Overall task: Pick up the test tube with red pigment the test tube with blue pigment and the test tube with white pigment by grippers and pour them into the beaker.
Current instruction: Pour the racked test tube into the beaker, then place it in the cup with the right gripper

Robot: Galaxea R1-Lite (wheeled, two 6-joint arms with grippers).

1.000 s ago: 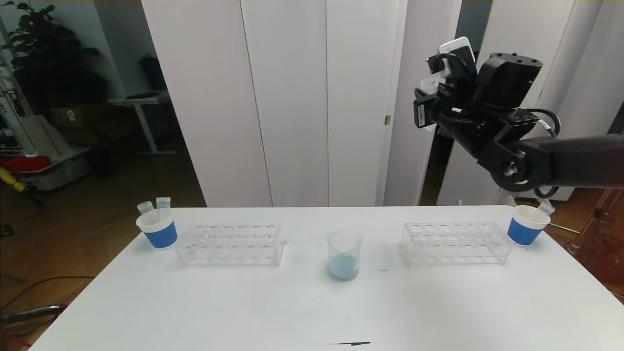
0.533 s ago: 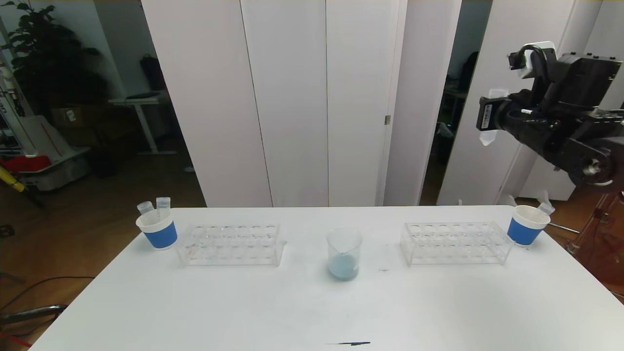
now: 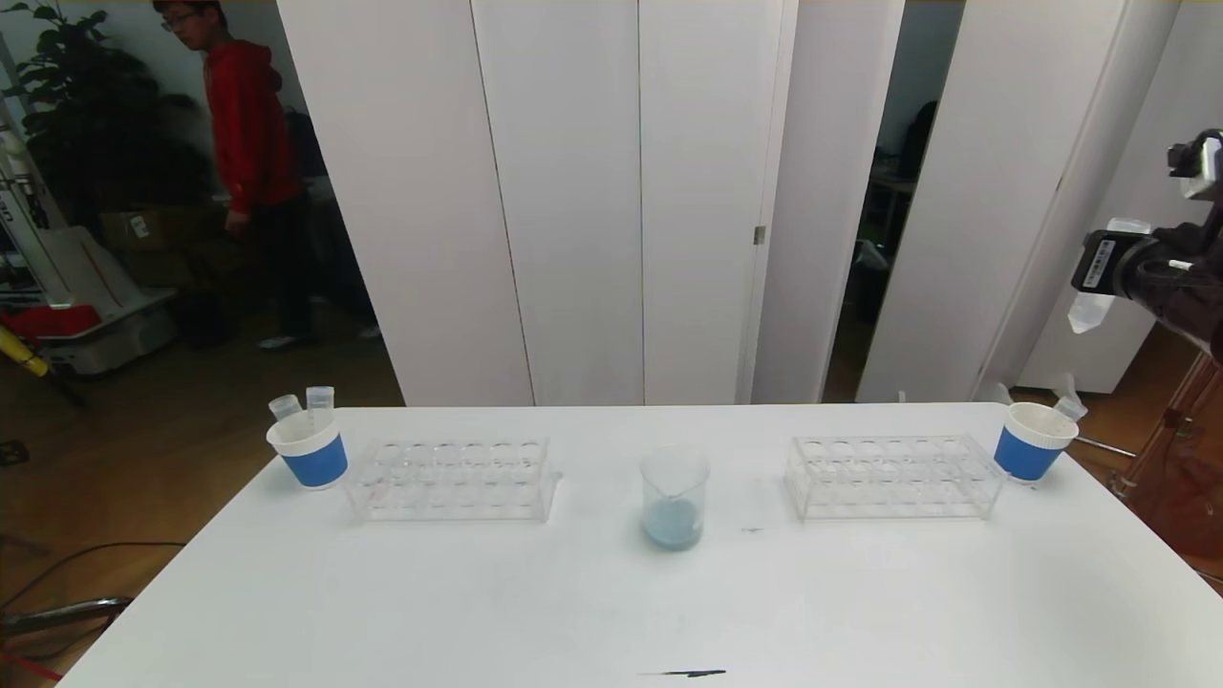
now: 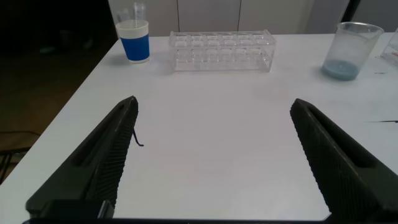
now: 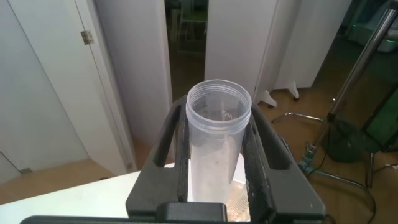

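Your right gripper (image 5: pixel 214 162) is up high off the table's right edge, clamped on an emptied test tube (image 5: pixel 217 143). The beaker (image 3: pixel 675 497) sits mid-table holding pale blue liquid. Your left gripper (image 4: pixel 214 155) is spread wide, low over the table (image 4: pixel 211 155).

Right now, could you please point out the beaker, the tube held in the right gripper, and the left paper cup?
beaker (image 3: pixel 675 497): head view, glass wall.
tube (image 5: pixel 214 152): right wrist view, clear body.
left paper cup (image 3: pixel 314 462): head view, blue band.

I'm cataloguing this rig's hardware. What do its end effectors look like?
Left end effector: two long, tapered black fingers with ribbed inner faces. Right end effector: black, with narrow parallel fingers; the head view shows a white label and thin cables on it.
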